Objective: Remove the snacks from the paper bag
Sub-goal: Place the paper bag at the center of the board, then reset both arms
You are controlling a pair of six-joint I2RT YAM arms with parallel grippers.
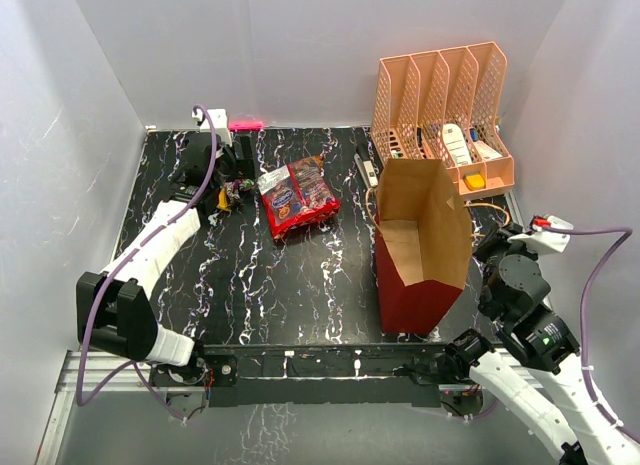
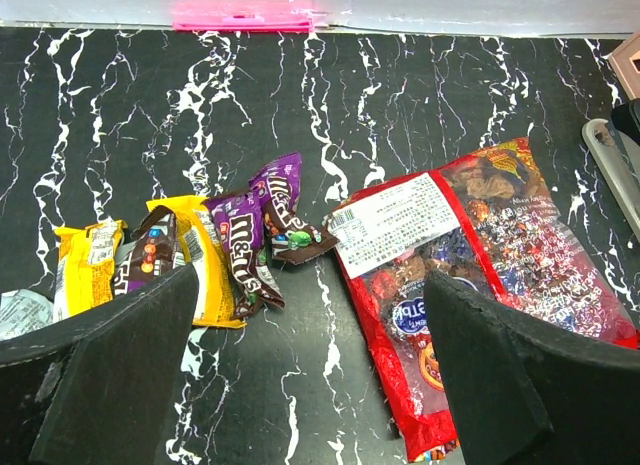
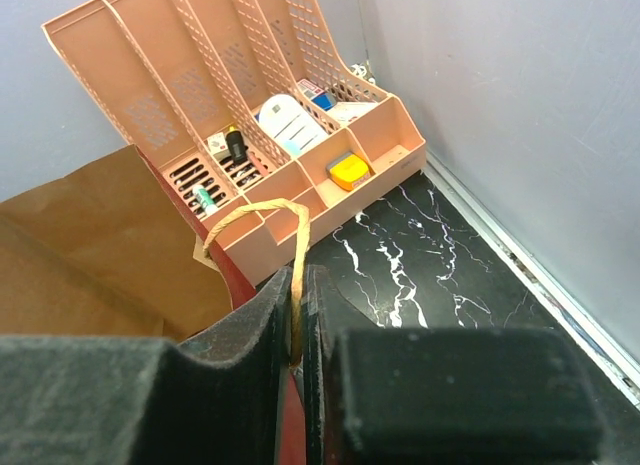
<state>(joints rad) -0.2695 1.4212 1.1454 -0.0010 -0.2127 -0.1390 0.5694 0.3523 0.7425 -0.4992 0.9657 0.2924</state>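
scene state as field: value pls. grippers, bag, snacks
left gripper: open, over the table between small packets and red bag
right gripper: shut on cord handle
paper bag: upright, mouth open, no snack visible inside from top view
snacks out: small packets, red bag, lying left of bag
rack: behind bag

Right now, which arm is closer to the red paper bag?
Right. The right arm is at the right side of the paper bag, jaws pinching its cord handle. The left arm reaches to the far left, jaws open above the snacks, well away from it.
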